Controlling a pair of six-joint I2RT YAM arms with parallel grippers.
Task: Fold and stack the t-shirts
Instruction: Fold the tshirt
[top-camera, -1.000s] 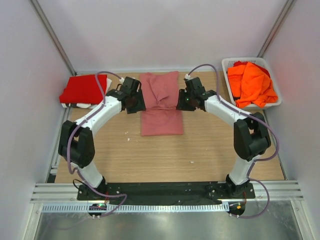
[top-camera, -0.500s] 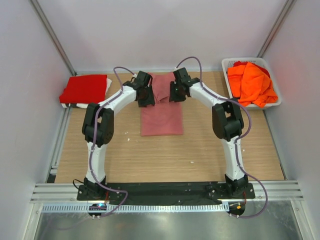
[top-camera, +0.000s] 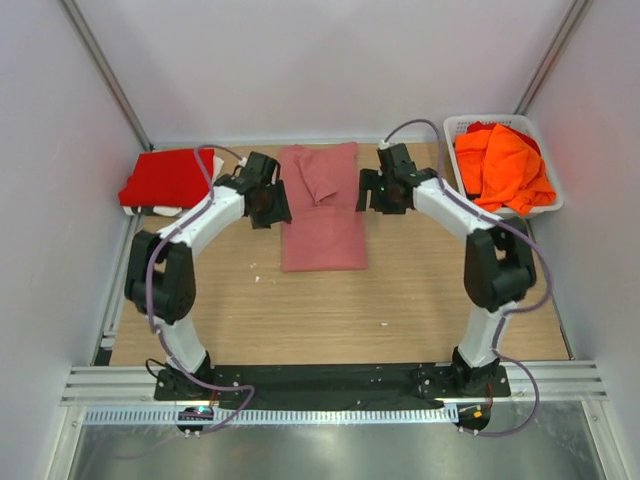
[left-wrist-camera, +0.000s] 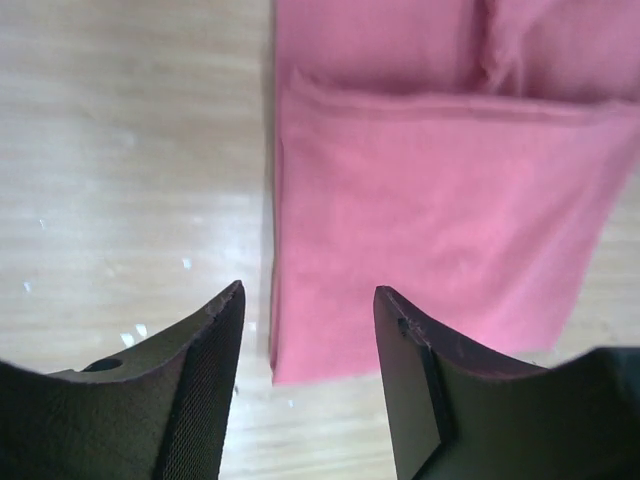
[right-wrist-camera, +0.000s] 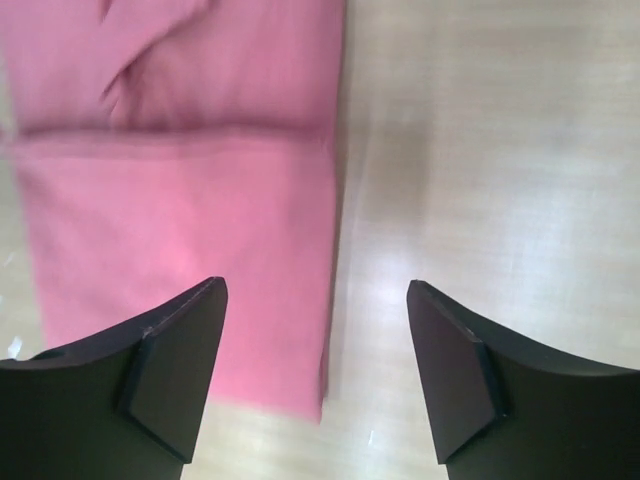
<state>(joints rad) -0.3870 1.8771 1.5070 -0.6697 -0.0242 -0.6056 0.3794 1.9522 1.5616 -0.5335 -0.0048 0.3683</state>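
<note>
Top external: pink tee (top-camera: 322, 225) sits part-folded at back-centre, left gripper (top-camera: 268, 205) and right gripper (top-camera: 375, 192) flank it, jaws wide open and empty, so uneven or single-layer pinches could skew the fold.

**Open wood in front of the pink tee, flanks crowded**

On the arm-base side of the dusty pink t-shirt (top-camera: 322, 205), the wooden tabletop (top-camera: 330, 320) offers wide passable room. The left gripper (top-camera: 268, 200) and right gripper (top-camera: 377, 192), jaws spread, hem in its two sides. Farther left lies the folded red t-shirt (top-camera: 165, 178). Farther right stands the white basket (top-camera: 452, 128), heaped with orange t-shirts (top-camera: 505, 165).
</note>
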